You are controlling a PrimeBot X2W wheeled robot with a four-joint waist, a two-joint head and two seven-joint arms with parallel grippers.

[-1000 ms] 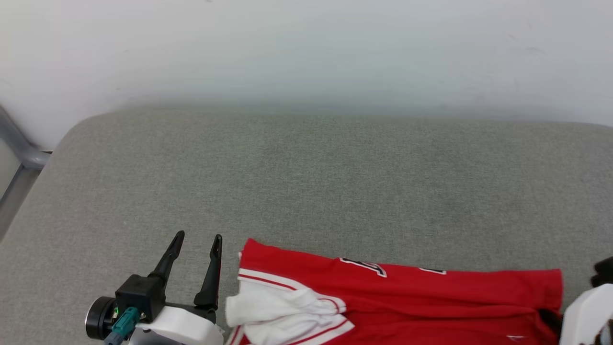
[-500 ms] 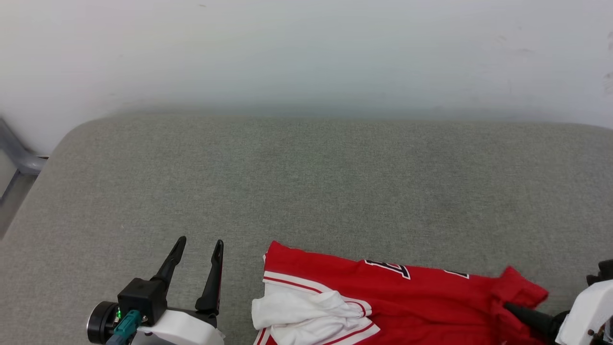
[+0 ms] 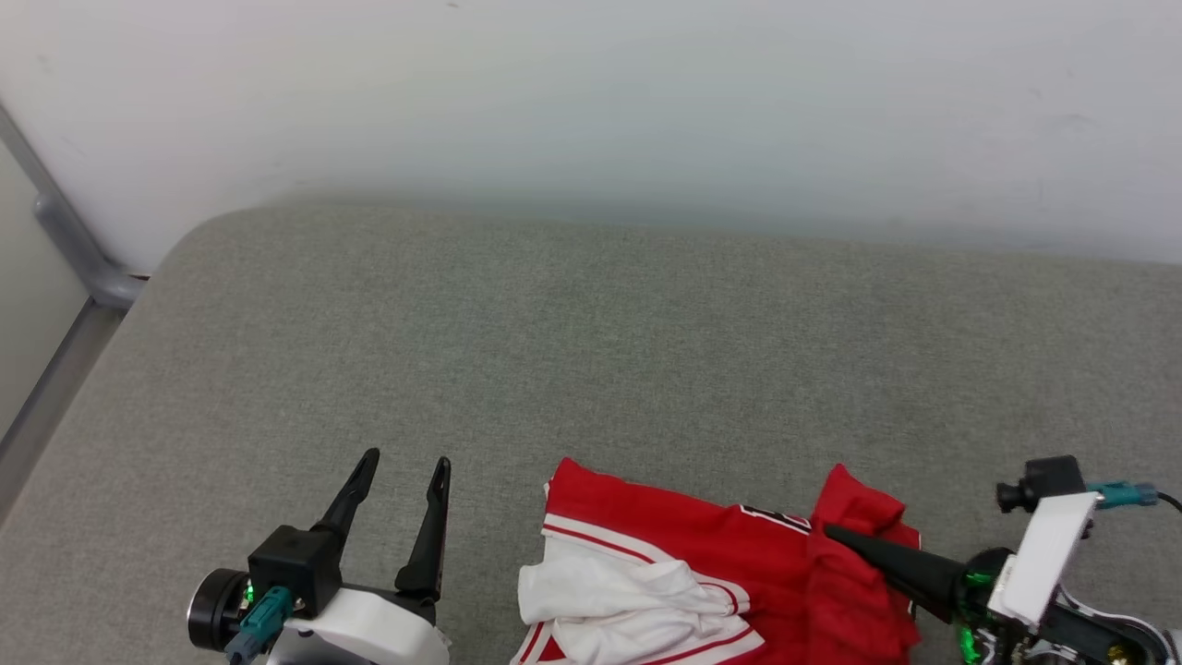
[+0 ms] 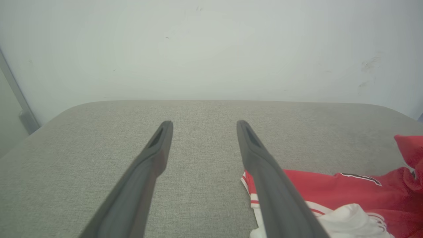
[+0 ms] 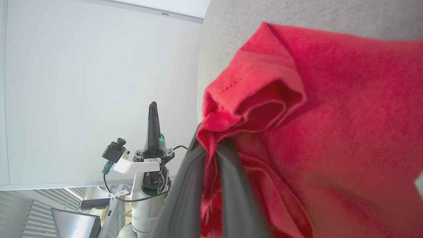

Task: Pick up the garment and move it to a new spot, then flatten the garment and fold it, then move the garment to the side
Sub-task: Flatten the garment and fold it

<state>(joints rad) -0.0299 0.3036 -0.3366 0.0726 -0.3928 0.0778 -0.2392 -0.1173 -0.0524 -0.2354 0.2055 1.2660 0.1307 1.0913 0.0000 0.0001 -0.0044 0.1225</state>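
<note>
The garment (image 3: 702, 563), red with a bunched white sleeve (image 3: 609, 591), lies on the grey cushion at the near edge. My right gripper (image 3: 828, 530) is shut on the garment's red right-hand edge and holds it up and folded towards the left over the rest. In the right wrist view the red cloth (image 5: 314, 132) is pinched between the fingertips of the right gripper (image 5: 211, 147). My left gripper (image 3: 406, 459) stands open, with nothing in it, just left of the garment. In its own view the left gripper (image 4: 204, 123) points at the bare cushion, the garment (image 4: 330, 191) at lower right.
The grey upholstered surface (image 3: 591, 351) stretches far beyond the garment to a white wall (image 3: 591, 92). A grey metal frame (image 3: 83, 268) runs along the left edge. The right wrist view shows the left gripper (image 5: 152, 112) and a screen (image 5: 76, 226) below it.
My right gripper has carried the garment's right end leftwards and lifted it, so the red cloth now bunches over itself. The head camera shifted a little. The left gripper stays open.
</note>
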